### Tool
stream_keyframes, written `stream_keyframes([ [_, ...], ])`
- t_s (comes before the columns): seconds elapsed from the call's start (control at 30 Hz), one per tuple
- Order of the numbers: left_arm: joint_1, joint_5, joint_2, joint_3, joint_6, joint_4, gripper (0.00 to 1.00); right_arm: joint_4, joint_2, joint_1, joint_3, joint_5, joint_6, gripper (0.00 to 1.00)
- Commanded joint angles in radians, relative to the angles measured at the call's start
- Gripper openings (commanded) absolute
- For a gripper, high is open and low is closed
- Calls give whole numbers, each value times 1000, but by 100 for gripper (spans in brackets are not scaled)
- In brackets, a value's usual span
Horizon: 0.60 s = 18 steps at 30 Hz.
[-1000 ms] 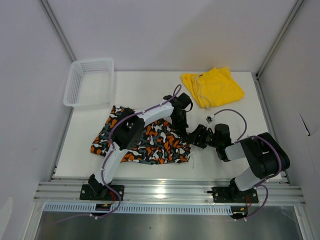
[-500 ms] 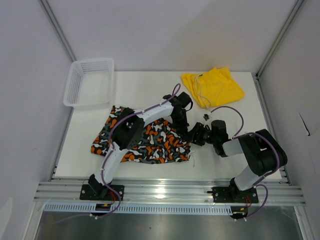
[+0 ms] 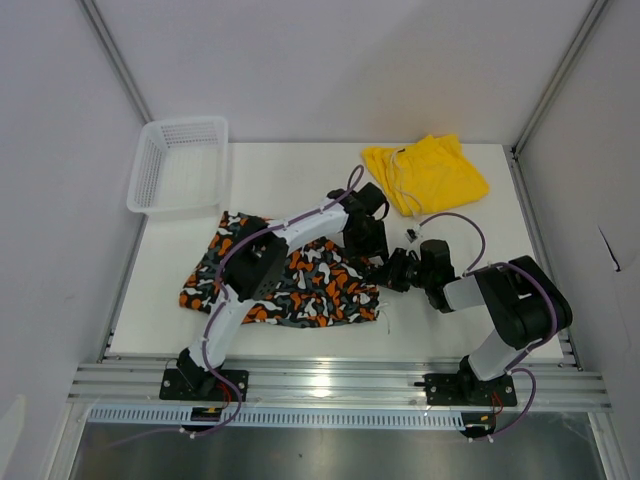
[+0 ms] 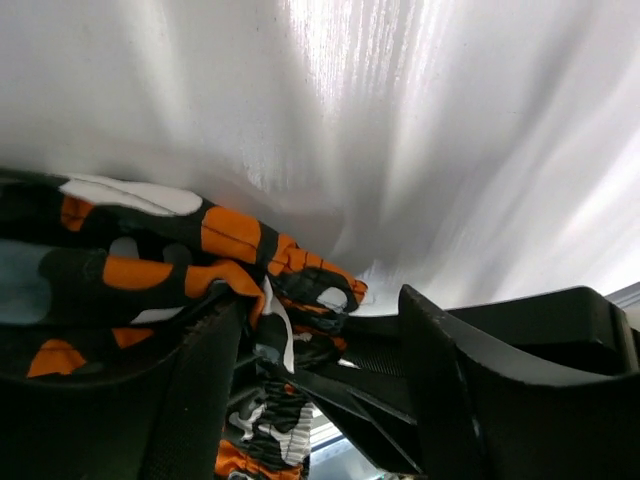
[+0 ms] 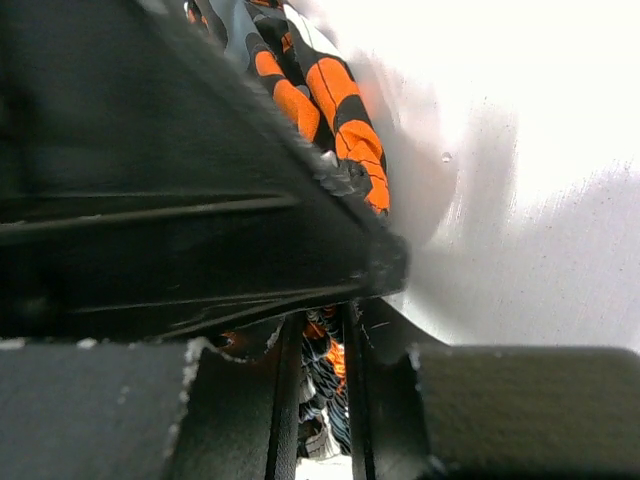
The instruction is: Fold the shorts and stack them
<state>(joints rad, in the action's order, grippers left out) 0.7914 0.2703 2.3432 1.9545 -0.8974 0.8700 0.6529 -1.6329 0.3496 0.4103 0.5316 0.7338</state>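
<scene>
The patterned shorts (image 3: pixel 290 285) lie spread on the white table (image 3: pixel 290 185) at front centre, and the yellow shorts (image 3: pixel 425 175) sit crumpled at the back right. My left gripper (image 3: pixel 372 243) hovers over the right edge of the patterned pair. In the left wrist view it (image 4: pixel 320 380) is open, with the orange and black hem (image 4: pixel 150 270) draped against its left finger (image 4: pixel 200 400). My right gripper (image 3: pixel 388 272) meets that same edge from the right. In the right wrist view its fingers (image 5: pixel 325 330) stand narrowly apart, with patterned cloth (image 5: pixel 320 90) pinched between them.
A white mesh basket (image 3: pixel 180 165) stands at the back left corner of the table. Grey walls and aluminium rails enclose the table on three sides. The two grippers are nearly touching each other at the shorts' right edge.
My left gripper has gone from shut to open on the hem. My right gripper has stayed at the same spot and narrowed its jaws on the cloth.
</scene>
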Motion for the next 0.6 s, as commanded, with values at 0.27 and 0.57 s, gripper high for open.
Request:
stream_keyframes([
  [0.27,-8,-243,-350,-66,81,60,73,53,-10,15,-5,-34,93,0],
  [0.57,97,-387,-810,-591,252,-178,71,42,146,136,-33,-206,269,0],
])
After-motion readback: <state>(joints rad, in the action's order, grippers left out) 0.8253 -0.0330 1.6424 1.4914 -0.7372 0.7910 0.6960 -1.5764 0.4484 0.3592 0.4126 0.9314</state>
